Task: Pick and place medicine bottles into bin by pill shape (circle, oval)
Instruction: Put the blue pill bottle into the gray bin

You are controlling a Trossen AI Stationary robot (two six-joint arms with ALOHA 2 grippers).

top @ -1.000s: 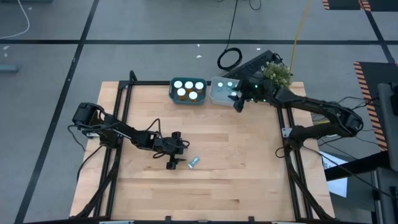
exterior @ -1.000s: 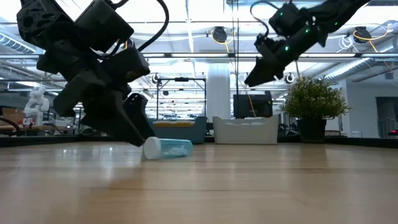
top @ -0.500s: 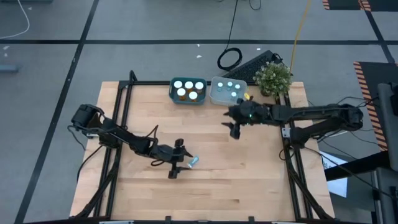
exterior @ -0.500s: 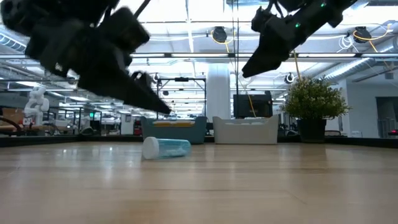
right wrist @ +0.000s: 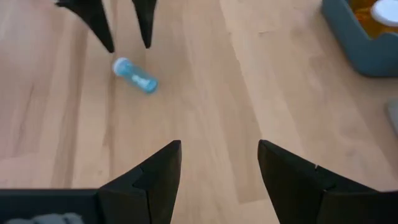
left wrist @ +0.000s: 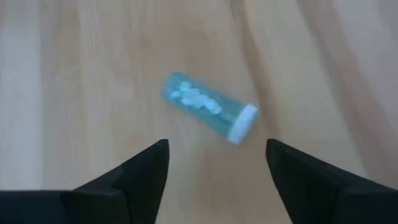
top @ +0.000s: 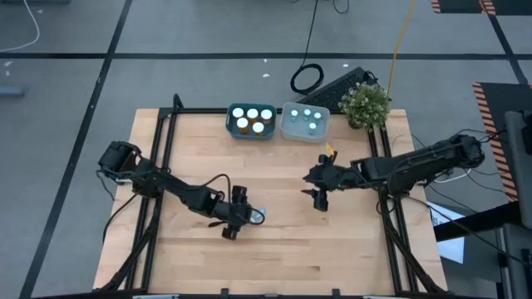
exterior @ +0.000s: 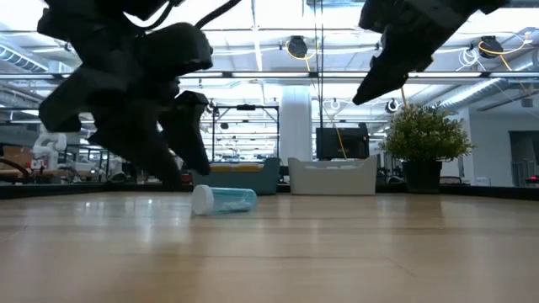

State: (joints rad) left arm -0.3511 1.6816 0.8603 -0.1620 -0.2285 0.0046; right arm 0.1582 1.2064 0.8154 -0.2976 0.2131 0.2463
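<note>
Pale-blue medicine bottle lying on its side on the wooden bench, white cap on, near the middle. Left claw spread wide just beside it, not touching. Right claw spread too, hovering empty mid-bench. Blue bin and pale bin at the far edge, holding capped bottles

Bare table surrounds the fallen blue bottle.
</note>
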